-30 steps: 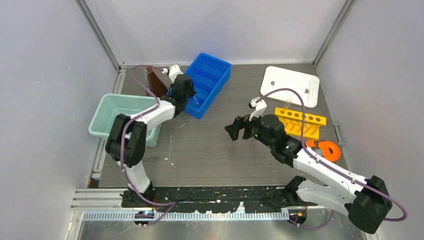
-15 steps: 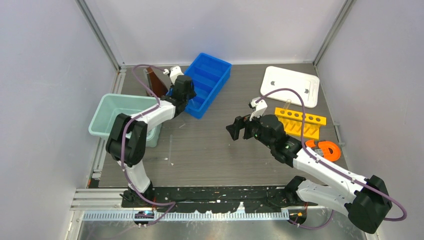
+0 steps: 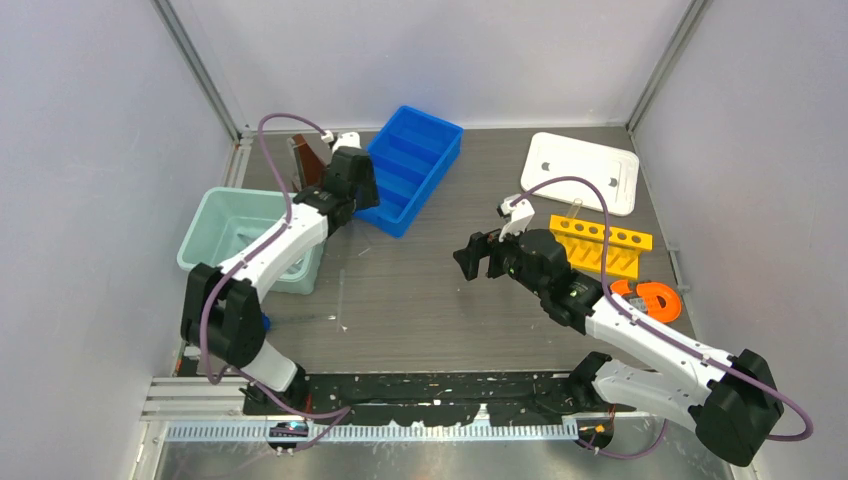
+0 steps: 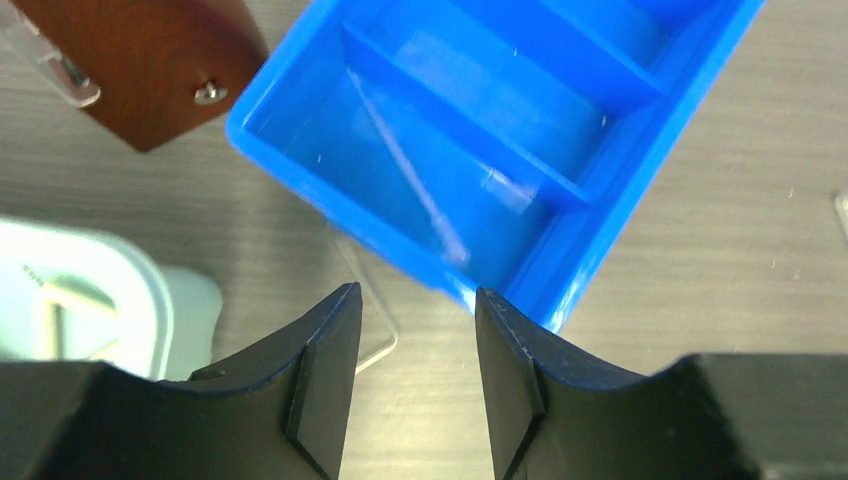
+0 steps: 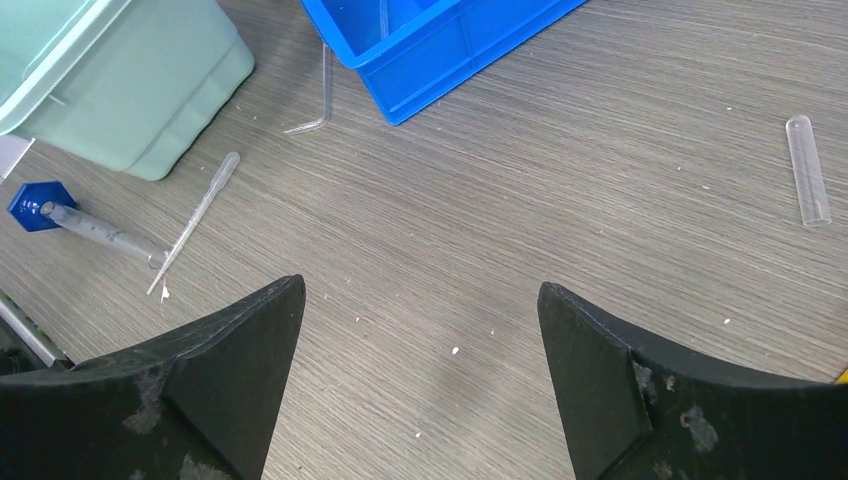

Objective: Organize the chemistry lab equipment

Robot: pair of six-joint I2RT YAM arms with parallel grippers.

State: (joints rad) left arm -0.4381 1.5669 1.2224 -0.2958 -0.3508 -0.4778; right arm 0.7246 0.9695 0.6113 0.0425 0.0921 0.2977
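Inside the blue bin (image 4: 610, 190), glass rod (image 4: 405, 165) lies diagonally.

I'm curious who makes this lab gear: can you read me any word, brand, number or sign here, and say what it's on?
No text can be read anywhere.
The blue tray, white lid, yellow rack and pale green bin show no print.
Faint marks on the bin's rim in the left wrist view are too small to read.

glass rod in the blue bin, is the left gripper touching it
Apart. The left wrist view shows the glass rod lying inside the blue bin, with the bin's wall between it and the left gripper, whose jaws stand open.
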